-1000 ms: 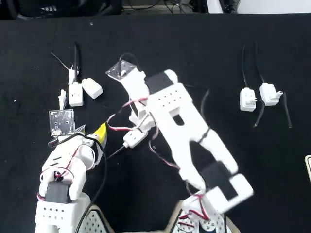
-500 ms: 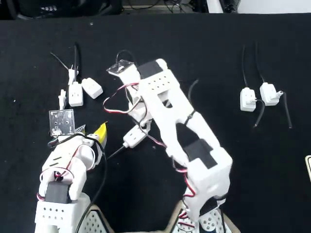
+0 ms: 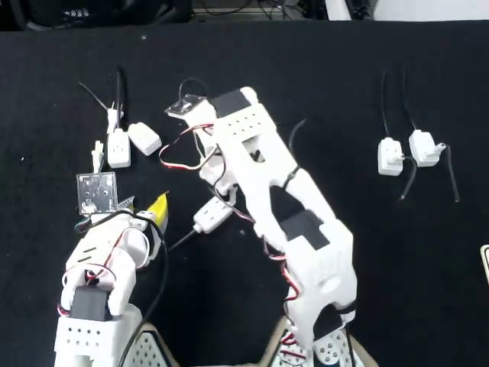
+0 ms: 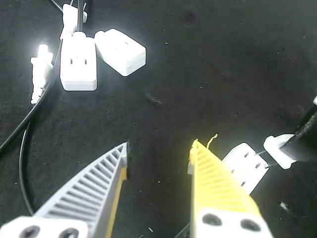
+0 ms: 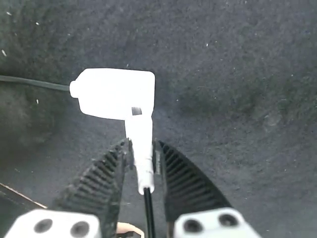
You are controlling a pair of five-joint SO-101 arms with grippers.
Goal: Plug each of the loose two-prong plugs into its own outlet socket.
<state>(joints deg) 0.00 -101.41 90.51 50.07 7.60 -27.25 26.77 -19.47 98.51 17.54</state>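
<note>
One white two-prong plug (image 5: 139,130) on a black cord sits pinched between the right gripper's (image 5: 142,148) black ribbed jaws. Its nose is against the white rectangular outlet socket (image 5: 115,93), mid-table on the black cloth table (image 3: 344,76). Left wrist view: bare prong metal between plug and socket, so likely only part-seated. Over the past second the right arm drew its elbow in from the right and stacked over the centre; socket barely slid. Reads as a push under way. Left gripper (image 4: 158,151) spread, empty, nearby, unmoved. Small white loose plug (image 4: 39,64) waits far left, beside another white socket block (image 4: 78,67)
</note>
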